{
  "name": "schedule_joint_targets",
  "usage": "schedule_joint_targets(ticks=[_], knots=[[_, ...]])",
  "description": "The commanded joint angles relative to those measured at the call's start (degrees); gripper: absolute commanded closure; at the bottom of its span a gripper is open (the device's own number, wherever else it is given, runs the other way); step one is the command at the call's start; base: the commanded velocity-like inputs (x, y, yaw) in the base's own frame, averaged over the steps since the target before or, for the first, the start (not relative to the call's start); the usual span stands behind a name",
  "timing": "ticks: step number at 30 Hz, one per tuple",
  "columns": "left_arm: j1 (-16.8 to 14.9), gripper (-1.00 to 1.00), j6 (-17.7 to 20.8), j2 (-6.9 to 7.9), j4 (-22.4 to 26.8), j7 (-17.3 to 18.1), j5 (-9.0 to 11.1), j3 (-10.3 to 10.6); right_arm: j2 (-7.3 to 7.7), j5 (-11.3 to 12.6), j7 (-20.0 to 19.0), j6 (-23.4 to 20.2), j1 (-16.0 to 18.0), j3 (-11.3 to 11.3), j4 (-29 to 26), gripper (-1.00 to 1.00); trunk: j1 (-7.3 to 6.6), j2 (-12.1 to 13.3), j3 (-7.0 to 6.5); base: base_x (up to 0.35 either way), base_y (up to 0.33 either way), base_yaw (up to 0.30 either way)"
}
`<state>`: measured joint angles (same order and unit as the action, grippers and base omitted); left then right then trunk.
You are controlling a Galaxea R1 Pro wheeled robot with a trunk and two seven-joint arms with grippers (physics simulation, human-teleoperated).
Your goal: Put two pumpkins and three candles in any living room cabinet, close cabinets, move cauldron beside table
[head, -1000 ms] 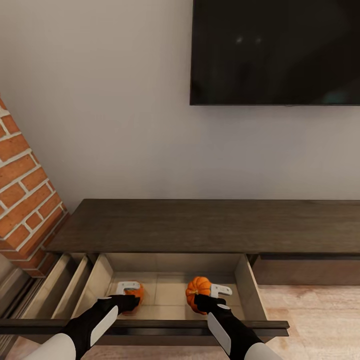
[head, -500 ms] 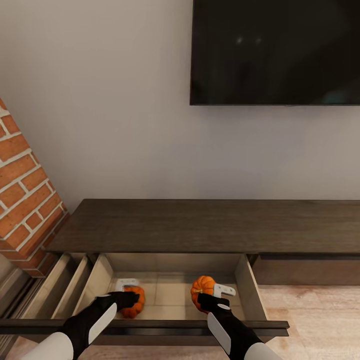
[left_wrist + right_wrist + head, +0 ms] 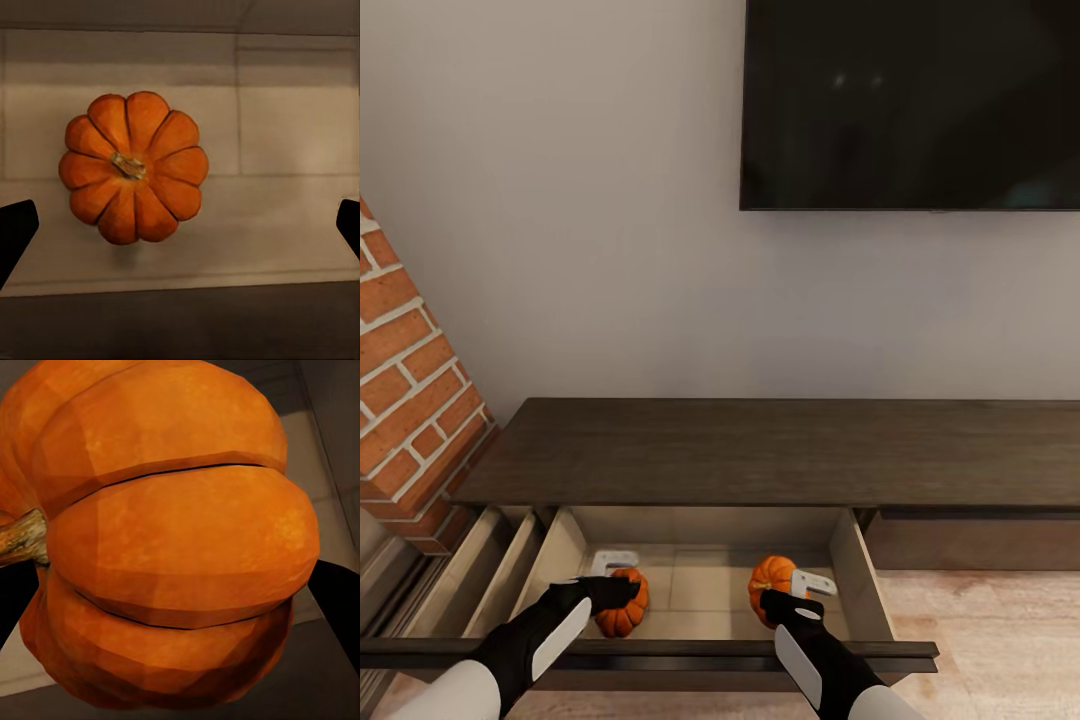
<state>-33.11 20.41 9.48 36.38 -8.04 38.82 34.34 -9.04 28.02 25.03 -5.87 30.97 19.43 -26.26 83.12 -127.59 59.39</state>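
Pumpkins differ now; the left pumpkin (image 3: 624, 606) has dropped onto the drawer floor of the cabinet (image 3: 760, 450), left gripper (image 3: 610, 585) spread wide above it (released); the right gripper (image 3: 795, 597) still pinches its pumpkin (image 3: 772, 577) near the drawer's right wall, lower than before.

Wall-mounted television (image 3: 910, 100), brick column (image 3: 405, 400)

Both pumpkins lower in the drawer, left one released.
Left claw (image 3: 610, 578) has opened and lifted off the left pumpkin (image 3: 624, 606), which dropped to the drawer floor (image 3: 705, 585). Right claw (image 3: 800, 590) carried the right pumpkin (image 3: 773, 577) down and slightly right.
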Motion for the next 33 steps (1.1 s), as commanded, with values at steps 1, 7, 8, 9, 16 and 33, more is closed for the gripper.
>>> schedule_joint_targets(ticks=[1,7,8,9,16,33], knots=[[-0.06,-1.00,1.09,0.09,0.31,-0.53,0.55,0.21,0.04,0.27,0.67,-0.35,0.04,0.48,-0.13,1.00,-0.01,-0.02,0.05,0.000,0.000,0.000],[-0.05,-1.00,7.14,0.17,1.81,-0.34,0.49,-2.59,-0.01,-0.08,3.69,-0.37,0.06,0.50,-0.42,1.00,-0.01,-0.02,0.05,0.000,0.000,0.000],[-0.04,-1.00,8.05,0.18,2.22,-0.27,0.52,-2.69,-0.01,-0.08,4.18,-0.37,0.04,0.49,-0.59,1.00,-0.01,-0.02,0.05,0.000,0.000,0.000],[-0.03,-1.00,9.28,0.23,3.00,-0.20,0.50,-2.82,-0.01,-0.07,4.58,-0.43,0.04,0.50,-0.83,1.00,-0.01,-0.02,0.05,0.000,0.000,0.000],[-0.06,-1.00,13.15,0.88,4.32,-0.06,0.63,-3.04,0.04,0.37,4.27,-1.70,0.06,0.41,-1.62,1.00,-0.01,-0.02,0.05,0.000,0.000,0.000],[-0.03,-1.00,19.51,2.78,9.91,0.04,4.32,-3.12,0.16,8.39,-3.75,-5.11,0.05,0.27,-4.01,-1.00,-0.01,-0.02,0.05,0.000,0.000,0.000]])
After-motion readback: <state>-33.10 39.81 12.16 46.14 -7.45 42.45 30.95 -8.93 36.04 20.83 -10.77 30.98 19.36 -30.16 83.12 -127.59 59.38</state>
